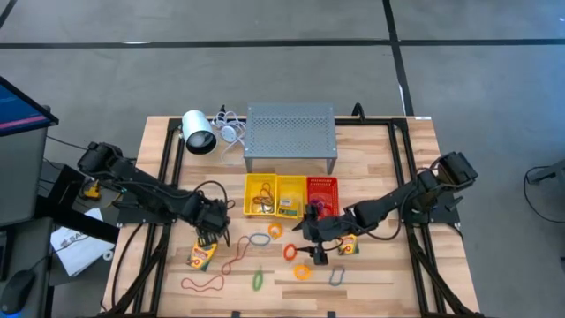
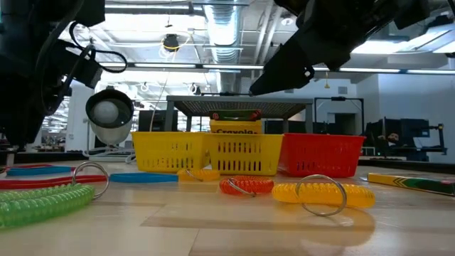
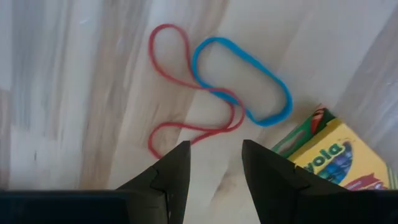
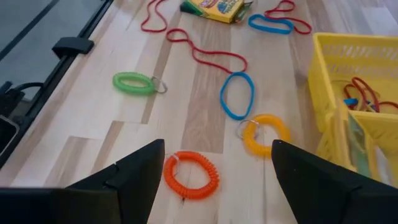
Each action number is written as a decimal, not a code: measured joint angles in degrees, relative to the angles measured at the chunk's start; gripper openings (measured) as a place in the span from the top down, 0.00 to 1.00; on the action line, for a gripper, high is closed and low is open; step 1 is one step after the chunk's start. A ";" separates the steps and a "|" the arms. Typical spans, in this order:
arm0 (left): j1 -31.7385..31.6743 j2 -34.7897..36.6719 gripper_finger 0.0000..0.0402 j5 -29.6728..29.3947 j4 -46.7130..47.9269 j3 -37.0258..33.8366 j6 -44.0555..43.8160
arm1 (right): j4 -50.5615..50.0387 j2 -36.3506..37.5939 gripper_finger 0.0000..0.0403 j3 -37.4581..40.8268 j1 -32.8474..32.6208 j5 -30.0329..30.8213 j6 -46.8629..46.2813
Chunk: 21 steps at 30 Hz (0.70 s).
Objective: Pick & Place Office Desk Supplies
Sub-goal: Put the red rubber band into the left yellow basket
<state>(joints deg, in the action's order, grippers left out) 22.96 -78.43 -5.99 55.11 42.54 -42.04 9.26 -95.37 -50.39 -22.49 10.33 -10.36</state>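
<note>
Two claws hang open and empty over the desk [image 1: 380, 168]. Left claw [image 3: 214, 168] is above a red band [image 3: 186, 93] and blue band [image 3: 242, 81], beside a crayon box [image 3: 333, 155]. Right claw [image 4: 214, 168] is over an orange coil ring [image 4: 191, 174], near the yellow baskets [image 4: 354, 62].

Robotics lab / open industrial hall: bare grey concrete floor [image 1: 265, 22] with dark tape lines, exposed ceiling ducts [image 2: 234, 21] and strip lights, rows of workstations behind, monitor [image 1: 18, 110] beside a wooden worktop [image 1: 380, 150] on a black frame.
</note>
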 joint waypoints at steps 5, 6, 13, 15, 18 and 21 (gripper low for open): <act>0.15 0.02 0.65 -0.03 -1.97 -0.51 2.61 | 0.37 0.00 0.28 0.02 -0.80 -0.02 -0.16; 0.15 0.02 0.65 0.10 -3.02 -1.18 2.88 | 0.45 0.01 0.28 0.02 -0.82 -0.02 -0.39; 0.22 0.00 0.65 3.40 -6.75 -6.09 2.11 | 0.42 0.02 0.28 0.02 -1.32 -0.02 -1.65; 0.22 0.00 0.65 3.40 -7.40 -6.75 1.81 | 0.42 0.02 0.28 0.02 -1.32 -0.02 -1.67; 0.22 0.00 0.65 3.38 -9.37 -7.67 2.60 | 0.42 0.02 0.28 0.02 -1.30 0.00 -1.66; 0.22 0.02 0.65 3.16 -10.53 -7.93 3.44 | 0.41 0.02 0.28 0.02 -1.28 0.00 -1.67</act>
<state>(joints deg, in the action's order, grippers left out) 23.18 -78.41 -2.83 44.58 34.62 -38.60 9.67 -95.35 -50.37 -23.77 10.33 -12.03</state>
